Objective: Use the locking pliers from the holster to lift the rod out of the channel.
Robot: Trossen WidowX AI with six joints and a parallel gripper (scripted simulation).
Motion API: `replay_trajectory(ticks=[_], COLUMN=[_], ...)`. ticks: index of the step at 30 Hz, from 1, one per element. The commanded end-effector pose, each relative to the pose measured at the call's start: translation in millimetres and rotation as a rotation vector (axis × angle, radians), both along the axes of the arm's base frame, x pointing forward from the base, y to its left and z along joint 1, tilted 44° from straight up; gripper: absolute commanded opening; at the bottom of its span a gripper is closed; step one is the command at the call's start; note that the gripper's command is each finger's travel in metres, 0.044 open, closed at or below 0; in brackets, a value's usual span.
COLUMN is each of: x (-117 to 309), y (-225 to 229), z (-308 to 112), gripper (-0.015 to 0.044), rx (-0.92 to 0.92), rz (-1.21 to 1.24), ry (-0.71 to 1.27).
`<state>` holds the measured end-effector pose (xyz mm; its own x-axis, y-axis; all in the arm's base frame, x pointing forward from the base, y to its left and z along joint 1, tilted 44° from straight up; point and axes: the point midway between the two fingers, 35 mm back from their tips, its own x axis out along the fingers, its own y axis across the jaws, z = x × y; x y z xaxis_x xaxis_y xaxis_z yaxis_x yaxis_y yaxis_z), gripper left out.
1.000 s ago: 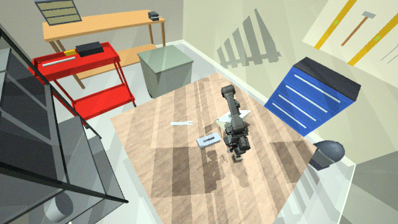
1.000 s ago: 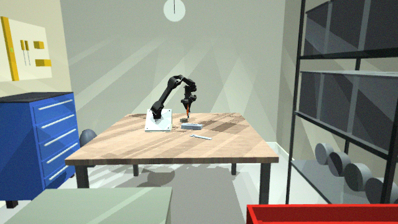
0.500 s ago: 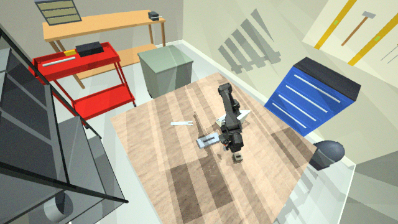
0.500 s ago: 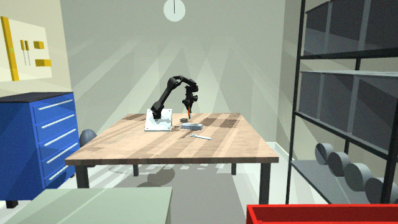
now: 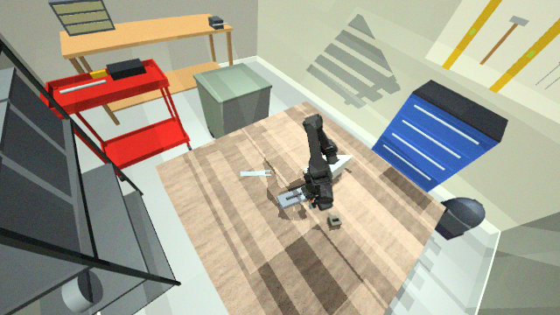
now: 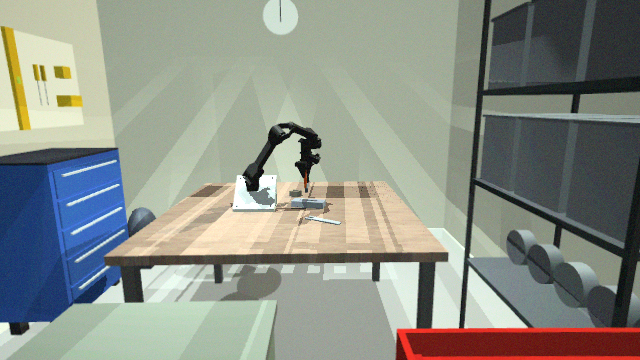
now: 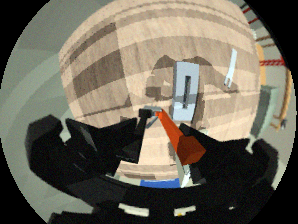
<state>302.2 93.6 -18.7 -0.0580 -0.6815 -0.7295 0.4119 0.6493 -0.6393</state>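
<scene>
One arm (image 5: 316,146) (image 6: 265,156), one pair of locking pliers (image 5: 310,203) (image 6: 307,185) (image 7: 172,132), one slotted block (image 5: 283,202) (image 6: 317,205) (image 7: 178,95), one holster (image 5: 334,220) (image 6: 295,193) and one pale forked strip (image 5: 251,173) (image 6: 327,221) (image 7: 233,65) are at the wooden table (image 5: 245,254) (image 6: 275,245) (image 7: 142,30).

The pliers have an orange handle, a dark handle and a small grey head pointing down. They are out of the holster and above the table, near the block's end in the wrist view. The block is pale blue-grey with one long, dark, narrow channel (image 5: 294,195) (image 7: 187,92); the rod seems to be lost in that darkness, and I cannot make it out.

The arm rises from a white base plate (image 5: 345,162) (image 6: 240,202), bends over at the top and drops its wrist steeply. Its gripper (image 5: 311,198) (image 6: 306,172) (image 7: 158,123) points down, its fingers set fairly wide and gripping the pliers by the handles.
</scene>
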Motion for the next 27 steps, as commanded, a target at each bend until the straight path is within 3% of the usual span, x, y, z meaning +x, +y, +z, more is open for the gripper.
replay_trajectory(ticks=[1,27], x=[2.2,7.6], y=[-4.5,-47.8], z=[8.5,42.0], gripper=[0.0316,0.0316], rx=[0.001,-0.012], rz=[0.016,0.047], ry=[0.001,0.032])
